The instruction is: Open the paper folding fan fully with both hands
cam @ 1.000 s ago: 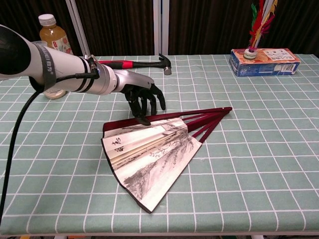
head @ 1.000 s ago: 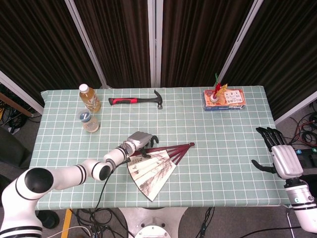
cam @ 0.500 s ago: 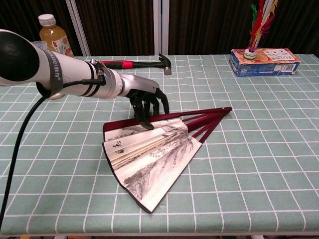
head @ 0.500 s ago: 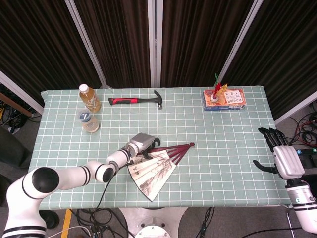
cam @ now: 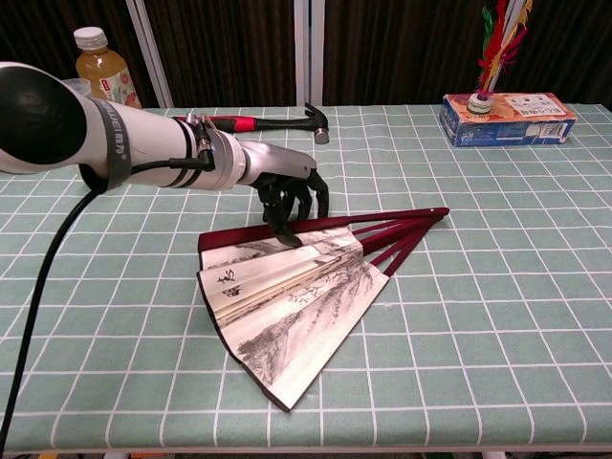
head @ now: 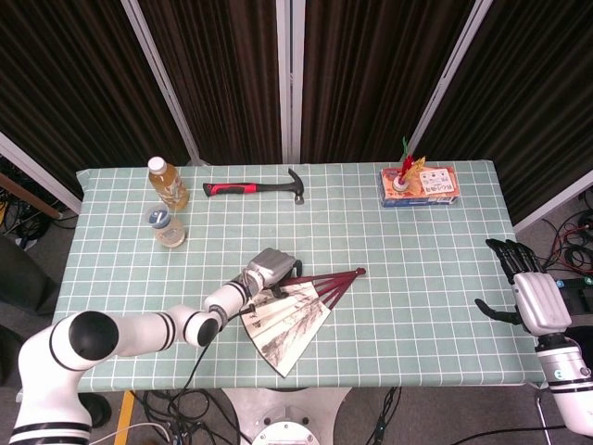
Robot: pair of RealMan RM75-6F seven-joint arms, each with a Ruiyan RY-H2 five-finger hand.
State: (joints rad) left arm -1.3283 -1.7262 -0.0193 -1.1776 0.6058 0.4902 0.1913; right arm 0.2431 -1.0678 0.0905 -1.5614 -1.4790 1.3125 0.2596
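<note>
The paper fan (head: 289,320) lies partly spread on the green checked table, its dark red ribs meeting at a pivot on the right. The chest view shows its printed leaf (cam: 287,296) fanned toward the front edge. My left hand (head: 269,271) is over the fan's upper guard rib. In the chest view the left hand (cam: 287,196) has its fingers bent down, and the thumb and fingers straddle that rib, closing around it. My right hand (head: 519,283) hangs off the table's right edge, fingers spread, holding nothing. It is outside the chest view.
A hammer (head: 255,188) lies at the back centre, a juice bottle (head: 167,183) and a small capped jar (head: 169,229) at the back left. A box with a feather shuttlecock (head: 419,185) sits at the back right. The fan's lower edge lies near the table's front edge (head: 306,384).
The fan has slid to the right under my left hand's fingertips, its pivot ending further right. The left hand's fingers have curled more. The right hand drifted slightly right.
</note>
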